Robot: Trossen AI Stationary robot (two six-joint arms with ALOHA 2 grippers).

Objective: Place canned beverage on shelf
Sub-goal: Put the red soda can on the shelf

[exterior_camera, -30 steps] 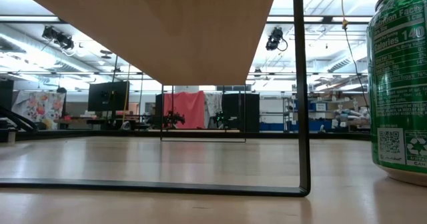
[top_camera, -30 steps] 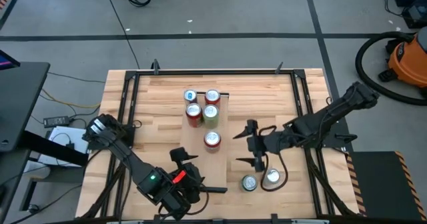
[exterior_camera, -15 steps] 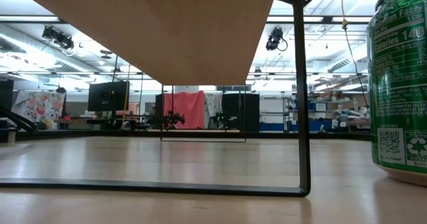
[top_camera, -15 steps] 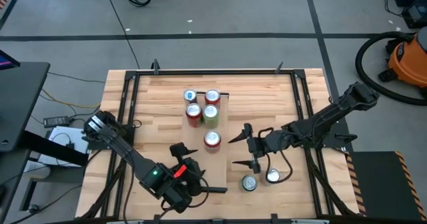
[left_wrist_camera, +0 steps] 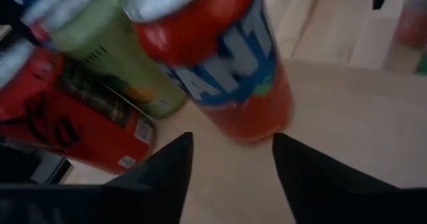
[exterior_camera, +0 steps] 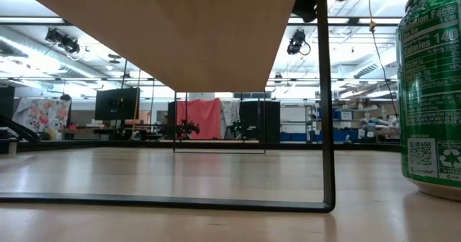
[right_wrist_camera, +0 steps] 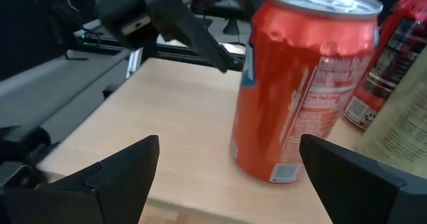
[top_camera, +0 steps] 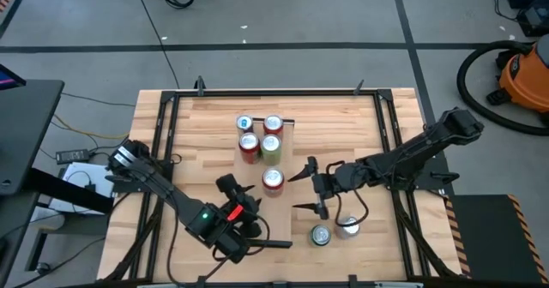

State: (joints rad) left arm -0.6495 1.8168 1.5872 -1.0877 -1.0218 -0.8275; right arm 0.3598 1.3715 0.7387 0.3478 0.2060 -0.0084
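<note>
The shelf (top_camera: 256,170) is a narrow light plank in the middle of the table; its underside (exterior_camera: 180,33) fills the top of the low view. Several cans stand upright on it. Nearest its near end is an orange can (top_camera: 273,180), with a green can (top_camera: 271,147) and a red can (top_camera: 249,145) behind. My right gripper (top_camera: 304,189) is open just right of the orange can (right_wrist_camera: 307,84), fingers pointing at it, apart from it. My left gripper (top_camera: 238,204) hovers near-left of that can (left_wrist_camera: 220,57), fingers apart with nothing between them.
Two more cans (top_camera: 320,235) (top_camera: 347,228) stand on the tabletop under the right arm. A green can (exterior_camera: 432,91) looms at the low view's right, beside the shelf's dark leg (exterior_camera: 325,112). A dark frame edges the table.
My right gripper has moved toward the table's left, closing in on the orange can at the shelf's near end, its fingers still wide. My left gripper has drifted toward the far edge, nearer the same can. No can has moved.
</note>
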